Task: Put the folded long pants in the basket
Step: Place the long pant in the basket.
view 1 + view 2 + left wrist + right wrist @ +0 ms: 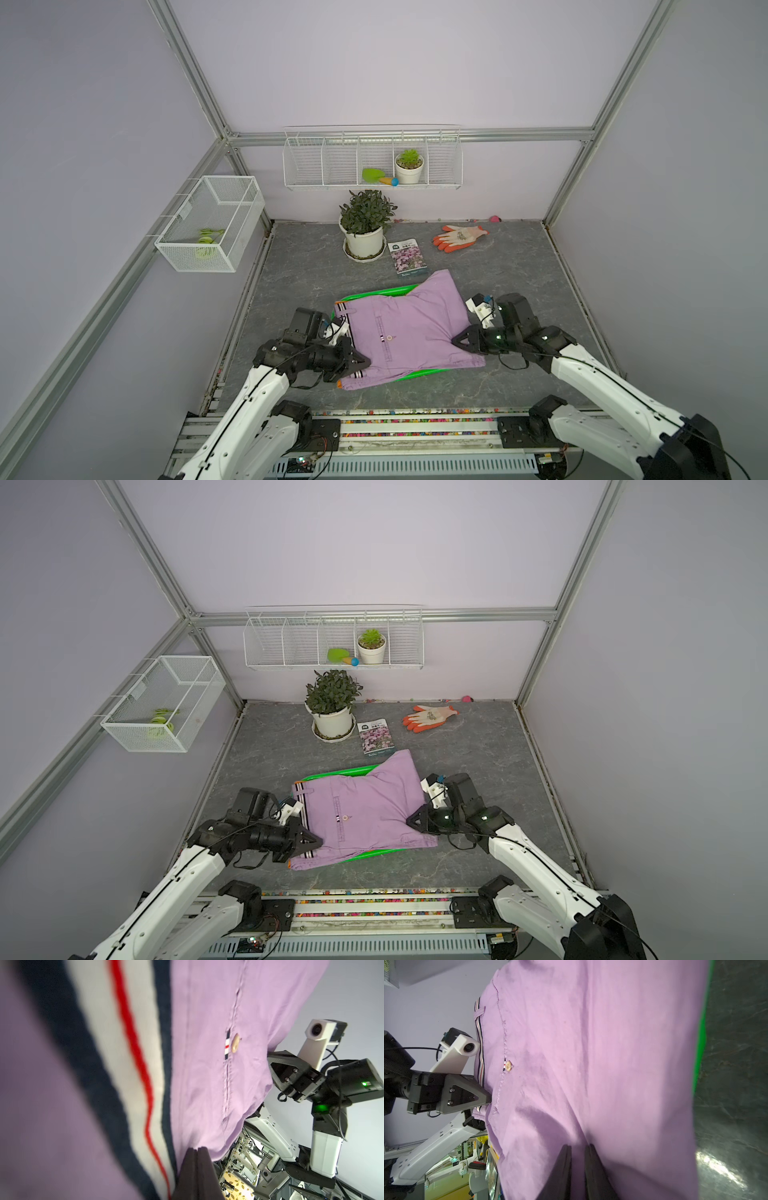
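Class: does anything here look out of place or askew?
The lilac pants are skewed over the green basket: one corner juts past the far rim and the waistband end overhangs the near rim, so they are not settled inside.

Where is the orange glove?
In both top views the orange-and-white glove lies at the grey tabletop's far end, just right of the seed packet.

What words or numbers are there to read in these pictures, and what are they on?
Rectangular paper seed packet with purple flowers: printed words at its top and bottom, too small to read.
Orange-and-white work glove: a dark print on its back, too blurred to read.
Lilac folded cloth pants: no words, only stripes.
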Controlling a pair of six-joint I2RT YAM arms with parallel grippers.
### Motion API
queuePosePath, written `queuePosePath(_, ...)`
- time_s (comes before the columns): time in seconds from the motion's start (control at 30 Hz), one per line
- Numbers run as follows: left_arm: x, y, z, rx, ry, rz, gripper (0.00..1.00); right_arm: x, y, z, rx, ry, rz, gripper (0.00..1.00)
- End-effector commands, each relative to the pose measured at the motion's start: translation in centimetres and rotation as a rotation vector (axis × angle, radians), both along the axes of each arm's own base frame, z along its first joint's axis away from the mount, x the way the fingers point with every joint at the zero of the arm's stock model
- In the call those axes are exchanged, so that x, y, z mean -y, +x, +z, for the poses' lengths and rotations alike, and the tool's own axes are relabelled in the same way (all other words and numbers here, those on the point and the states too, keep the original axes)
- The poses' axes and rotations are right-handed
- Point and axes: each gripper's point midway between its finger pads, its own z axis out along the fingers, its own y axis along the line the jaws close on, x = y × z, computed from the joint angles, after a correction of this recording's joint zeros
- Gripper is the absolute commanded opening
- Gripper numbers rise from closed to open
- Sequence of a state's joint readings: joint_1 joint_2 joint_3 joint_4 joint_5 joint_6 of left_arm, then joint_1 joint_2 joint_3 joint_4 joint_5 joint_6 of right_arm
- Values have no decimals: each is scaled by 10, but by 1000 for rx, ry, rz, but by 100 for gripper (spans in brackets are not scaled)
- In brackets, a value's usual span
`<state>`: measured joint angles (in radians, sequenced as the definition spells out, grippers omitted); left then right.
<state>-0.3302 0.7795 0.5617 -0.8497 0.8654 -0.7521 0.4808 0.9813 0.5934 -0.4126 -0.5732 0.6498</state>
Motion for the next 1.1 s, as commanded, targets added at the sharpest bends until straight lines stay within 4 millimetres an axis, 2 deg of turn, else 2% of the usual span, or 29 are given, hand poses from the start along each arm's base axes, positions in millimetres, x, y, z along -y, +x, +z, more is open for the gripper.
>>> queuePosePath(0.0,-9,-19,-27,-129,63,33,4,23,-13,-40,-92,-162,-36,21)
queuePosePath(0.1,-9,-13,-15,-99,71,25,5,15,4,-13,-27,-138,-35,30)
queuePosePath(0.2,-2,6,20,-8,46,12,6,1,13,27,24,-57,-11,36)
queuePosePath(0.27,1,16,38,26,38,5,6,-6,11,46,20,-11,8,36)
queuePosePath(0.37,8,18,56,49,-14,-21,7,-13,-3,58,-21,35,51,34)
queuePosePath(0.43,12,12,63,54,-72,-41,6,-16,-18,53,-62,39,83,32)
queuePosePath(0.5,14,1,61,34,-114,-64,6,-19,-34,42,-113,42,131,30)
queuePosePath(0.57,13,-13,48,-15,-131,-83,6,-17,-49,25,-154,18,160,28)
queuePosePath(0.7,6,-34,10,-126,-106,-86,5,-2,-61,-11,-235,-86,153,24)
queuePosePath(0.83,-4,-49,-21,-186,-30,-89,3,25,-57,-39,-237,-286,112,21)
queuePosePath(0.9,-7,-52,-27,-201,-3,-93,2,33,-51,-44,-225,-349,92,20)
queuePosePath(1.0,-11,-53,-27,-197,41,-101,2,30,-39,-38,-191,-352,69,20)
queuePosePath(1.07,-10,-51,-17,-183,33,-115,2,22,-24,-19,-134,-322,60,20)
